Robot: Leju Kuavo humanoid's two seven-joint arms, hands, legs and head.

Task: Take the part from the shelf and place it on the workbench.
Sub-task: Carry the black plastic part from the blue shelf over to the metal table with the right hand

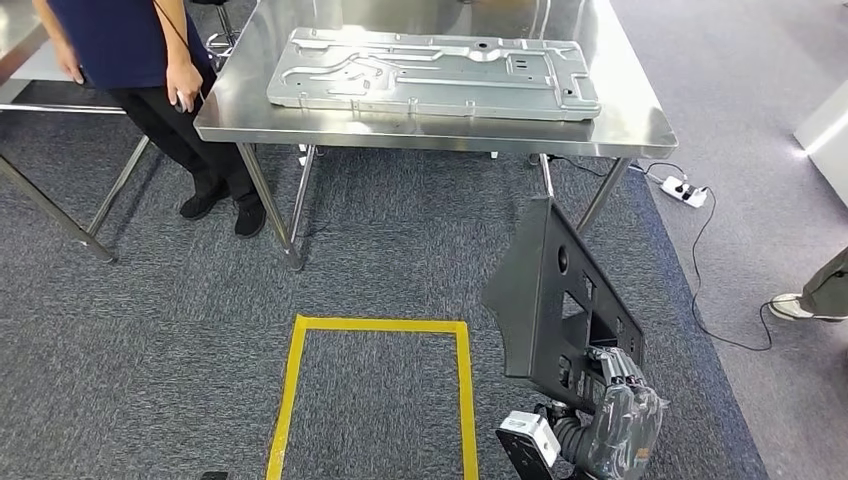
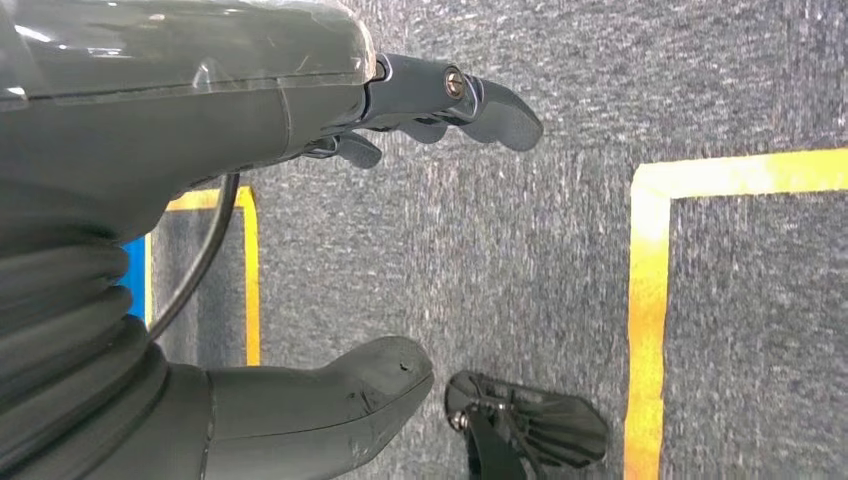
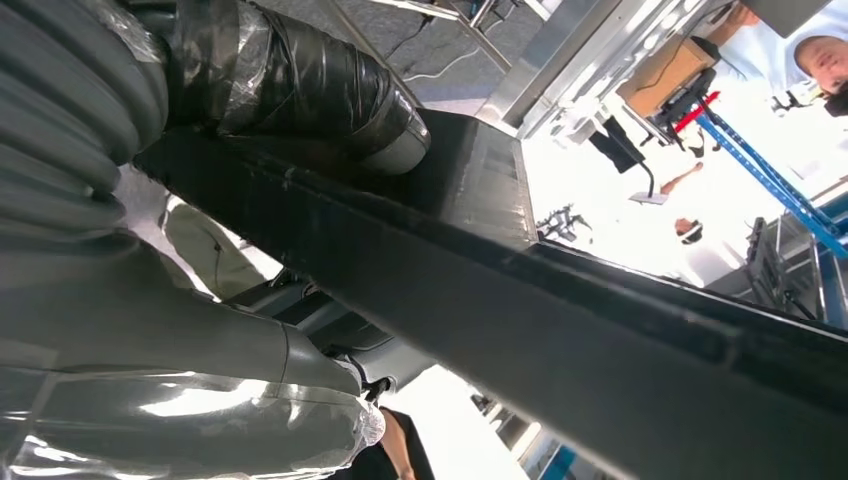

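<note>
Right hand [image 1: 618,400] grips flat black panel [image 1: 555,300]; left hand [image 2: 300,200] spread, holding nothing; steel workbench [image 1: 640,125] ahead.

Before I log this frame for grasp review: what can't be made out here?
- Right hand on the black part: in the head view the part hides the fingertips, and in the right wrist view the part cuts diagonally across the frame, so the contact is unclear.
- Left hand: the wrist view's edge cuts it off.
- Workbench far side: cut by the head view's top edge.
- Person: upper body cut off.

Bright, sharp; overexposed right-wrist background
</note>
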